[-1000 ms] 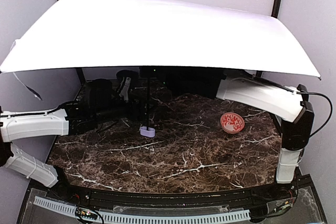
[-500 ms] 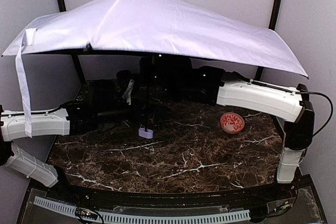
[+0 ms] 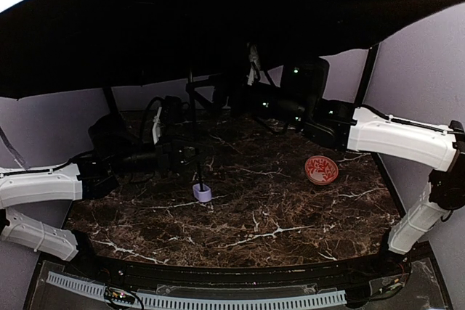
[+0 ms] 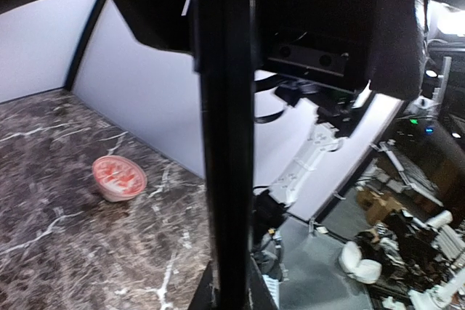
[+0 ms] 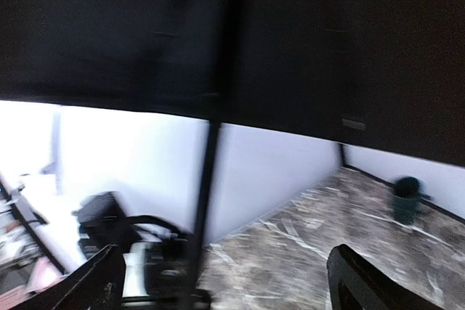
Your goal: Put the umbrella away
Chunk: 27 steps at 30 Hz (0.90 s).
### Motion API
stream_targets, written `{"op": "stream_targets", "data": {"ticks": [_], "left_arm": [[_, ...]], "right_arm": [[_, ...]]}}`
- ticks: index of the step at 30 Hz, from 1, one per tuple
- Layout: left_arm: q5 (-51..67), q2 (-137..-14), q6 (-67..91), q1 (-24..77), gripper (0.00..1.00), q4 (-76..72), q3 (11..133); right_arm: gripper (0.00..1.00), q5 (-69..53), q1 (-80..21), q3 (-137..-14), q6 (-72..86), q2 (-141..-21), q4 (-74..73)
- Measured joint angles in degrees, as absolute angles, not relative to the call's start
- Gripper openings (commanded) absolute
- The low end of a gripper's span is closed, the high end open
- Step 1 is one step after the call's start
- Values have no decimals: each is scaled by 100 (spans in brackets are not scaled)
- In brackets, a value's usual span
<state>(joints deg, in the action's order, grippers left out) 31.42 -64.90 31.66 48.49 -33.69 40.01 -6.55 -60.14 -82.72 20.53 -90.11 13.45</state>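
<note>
The open umbrella is held up in the air by my left gripper, and its black lining [image 3: 218, 19] fills the top of the top view. Its thin black shaft [image 3: 199, 117] runs down to the small lavender handle [image 3: 202, 192], which hangs above the marble. My left gripper [image 3: 195, 156] is shut on the shaft just above the handle. In the left wrist view the shaft [image 4: 225, 143] rises straight out of that gripper [image 4: 229, 292]. My right gripper [image 3: 251, 70] is up under the canopy, right of the shaft. Seen from its own wrist, this gripper [image 5: 225, 281] is open and empty beneath the lining [image 5: 232, 34].
A red-patterned bowl [image 3: 320, 169] sits on the dark marble table [image 3: 276, 223] at the right, also seen as the bowl [image 4: 118, 178] in the left wrist view. Black frame posts [image 3: 367, 81] and pale walls [image 3: 421, 78] enclose the back and sides.
The canopy has swung from showing its pale top to showing its black underside. My left gripper has shut on the shaft. The right gripper has opened and its arm has risen.
</note>
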Motion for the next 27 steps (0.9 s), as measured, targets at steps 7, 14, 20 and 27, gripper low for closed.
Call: {"op": "stream_targets", "data": {"ticks": [7,14,20,27], "left_arm": [[3684,-6490,3468,4849,0,-3719,3970],[3968,-6445,3472,4849,0,-3653,3892],[4007,-6261,3339,4849,9,-3590,3743],[3389,-6154,2969,4853,43,-2982,3909]], "right_arm": [[77,-1734,-6049,-8565,2279,-9306,1804],[27,-1887,-6047,-8667,2486,-9507,1988],[0,-1885,-6023,-8661,3030,-9513,2224],[0,-1503,-6082,-8608,3227,-9513,2211]]}}
